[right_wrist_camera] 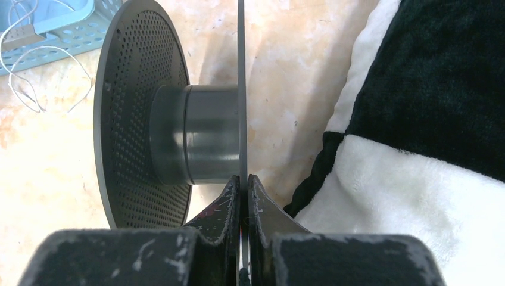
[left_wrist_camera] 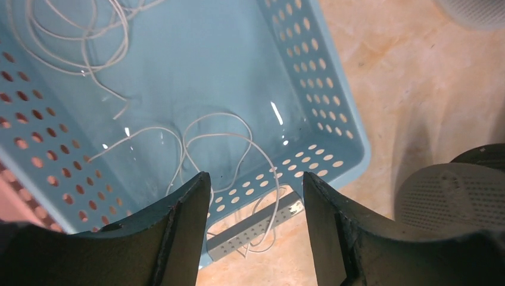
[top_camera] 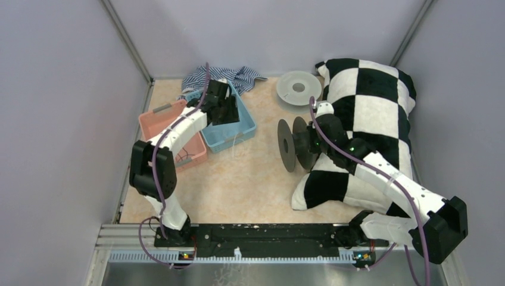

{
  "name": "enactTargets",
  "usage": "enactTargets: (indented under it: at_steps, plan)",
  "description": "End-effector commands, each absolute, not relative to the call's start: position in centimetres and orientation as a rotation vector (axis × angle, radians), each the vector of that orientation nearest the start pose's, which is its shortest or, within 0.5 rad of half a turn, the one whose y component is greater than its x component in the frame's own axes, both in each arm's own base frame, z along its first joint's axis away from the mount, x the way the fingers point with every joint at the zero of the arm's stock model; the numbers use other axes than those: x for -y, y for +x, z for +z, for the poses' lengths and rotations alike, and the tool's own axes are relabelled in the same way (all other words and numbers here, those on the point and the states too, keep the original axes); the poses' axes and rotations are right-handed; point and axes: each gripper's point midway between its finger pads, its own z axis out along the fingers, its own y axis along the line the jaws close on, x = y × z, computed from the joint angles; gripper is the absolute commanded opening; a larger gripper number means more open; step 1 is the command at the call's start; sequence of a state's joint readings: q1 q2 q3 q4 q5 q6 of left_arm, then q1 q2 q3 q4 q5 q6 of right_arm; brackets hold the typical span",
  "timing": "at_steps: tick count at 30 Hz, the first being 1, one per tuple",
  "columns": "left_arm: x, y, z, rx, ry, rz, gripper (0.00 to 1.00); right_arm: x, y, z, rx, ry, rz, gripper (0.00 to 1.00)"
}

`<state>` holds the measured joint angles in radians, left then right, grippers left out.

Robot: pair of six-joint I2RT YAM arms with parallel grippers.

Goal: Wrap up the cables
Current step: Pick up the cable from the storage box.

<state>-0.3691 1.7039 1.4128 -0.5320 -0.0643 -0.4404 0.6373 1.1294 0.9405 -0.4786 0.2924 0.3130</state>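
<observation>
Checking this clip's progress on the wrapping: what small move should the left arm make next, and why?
Probably lower the left gripper onto the white cable and close. It hangs open above the blue basket, with a loop of that cable lying on the floor just beneath its fingers. The right gripper is shut on the dark spool at its flange, but no cable is gripped yet.

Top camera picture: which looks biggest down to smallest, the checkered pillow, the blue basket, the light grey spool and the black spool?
1. checkered pillow
2. blue basket
3. light grey spool and black spool look about alike, too close to rank.
</observation>
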Motion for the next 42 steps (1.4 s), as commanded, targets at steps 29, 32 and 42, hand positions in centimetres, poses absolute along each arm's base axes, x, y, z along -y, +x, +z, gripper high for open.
enactTargets:
  at_steps: [29, 32, 42]
  plan:
    - [14.2, 42.8, 8.6, -2.477, 0.101, -0.057, 0.60, -16.7, 28.8, 22.3, -2.067, -0.156, 0.284, 0.00]
    - [14.3, 43.0, 7.6, -2.500, 0.093, -0.075, 0.57, -16.6, 28.7, 22.4, -2.067, -0.154, 0.285, 0.00]
    - [14.0, 44.0, 11.2, -2.430, 0.051, -0.074, 0.03, -16.4, 28.4, 22.4, -2.072, -0.147, 0.281, 0.08]
